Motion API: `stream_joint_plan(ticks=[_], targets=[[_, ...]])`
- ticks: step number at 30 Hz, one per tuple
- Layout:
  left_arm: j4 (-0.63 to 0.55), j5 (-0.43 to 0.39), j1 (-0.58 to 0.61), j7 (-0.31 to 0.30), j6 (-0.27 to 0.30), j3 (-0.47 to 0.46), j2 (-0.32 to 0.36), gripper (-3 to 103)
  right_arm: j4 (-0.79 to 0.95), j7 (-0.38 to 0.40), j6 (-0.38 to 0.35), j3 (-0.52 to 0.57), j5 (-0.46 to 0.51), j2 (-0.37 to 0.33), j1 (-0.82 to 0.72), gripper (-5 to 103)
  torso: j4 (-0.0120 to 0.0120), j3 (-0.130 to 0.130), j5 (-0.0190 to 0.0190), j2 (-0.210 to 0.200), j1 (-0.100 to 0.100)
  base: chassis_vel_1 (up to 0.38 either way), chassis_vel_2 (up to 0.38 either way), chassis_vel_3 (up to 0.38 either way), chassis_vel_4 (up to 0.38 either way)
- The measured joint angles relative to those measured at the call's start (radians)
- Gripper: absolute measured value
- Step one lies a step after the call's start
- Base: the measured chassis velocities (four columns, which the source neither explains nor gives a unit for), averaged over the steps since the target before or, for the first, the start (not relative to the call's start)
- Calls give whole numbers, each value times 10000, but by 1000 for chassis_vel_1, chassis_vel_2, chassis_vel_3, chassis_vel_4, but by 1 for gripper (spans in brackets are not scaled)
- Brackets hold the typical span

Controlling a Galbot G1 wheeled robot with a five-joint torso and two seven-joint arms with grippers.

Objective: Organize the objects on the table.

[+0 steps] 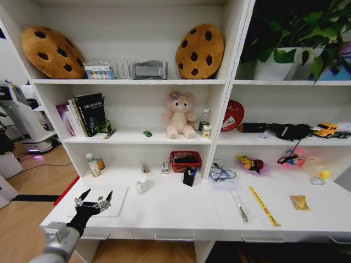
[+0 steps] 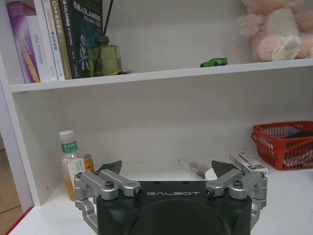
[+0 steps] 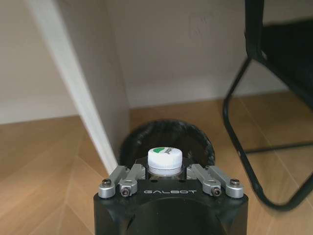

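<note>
So the left hand (image 1: 94, 200) hovers spread apart above the white surface's (image 1: 164, 211) front-left corner; aim it carefully toward the small white-capped drink bottle (image 2: 70, 161) at the back-left. Right hand (image 3: 165, 177) is clamped on a white-capped bottle (image 3: 165, 160) over the black bin (image 3: 166, 139).

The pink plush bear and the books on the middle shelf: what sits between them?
In the head view, a small green toy car sits between the books and the bear, nearer the bear.

"GALBOT" on left tool (image 2: 166, 172), right tool (image 3: 165, 172).
</note>
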Motion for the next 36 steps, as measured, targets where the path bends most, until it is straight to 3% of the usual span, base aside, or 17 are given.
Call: stream_joint_plan(ticks=[2,3,5,6,9,11,17,25,30,36], targets=[[0,0,0,0,0,0,0,100,-625,452,-956,-252,213,77,1019,31,3,0,6,0,1,0,0,0,0],[0,0,0,0,0,0,0,100,-625,452,-956,-252,213,77,1019,31,3,0,6,0,1,0,0,0,0],[0,0,0,0,0,0,0,100,-919,698,-1810,-398,470,109,1635,31,4,1,1,-1,1,0,0,0,0],[0,0,0,0,0,0,0,100,-919,698,-1810,-398,470,109,1635,31,4,1,1,-1,1,0,0,0,0],[0,0,0,0,0,0,0,100,-1290,1074,-2875,-575,872,201,2357,31,-4,1,3,-1,1,0,0,0,0],[-1,0,0,0,0,0,0,100,-1467,1178,-3027,-675,896,224,2588,31,0,0,2,0,1,0,0,0,0],[0,0,0,0,0,0,0,100,-2651,1079,-2539,-917,302,496,3629,31,-2,0,4,-1,1,0,0,0,0],[0,0,0,0,0,0,0,100,-3813,568,-959,-1090,-314,835,4933,31,1,0,0,-1,2,0,0,0,0],[0,0,0,0,0,0,0,100,-4451,981,-451,-1102,-1005,1101,5392,30,0,-1,-2,-1,1,0,0,0,0],[0,1,0,0,0,0,0,100,-4475,1237,-311,-1067,-1088,1220,5387,51,0,0,-2,0,1,0,0,0,0]])
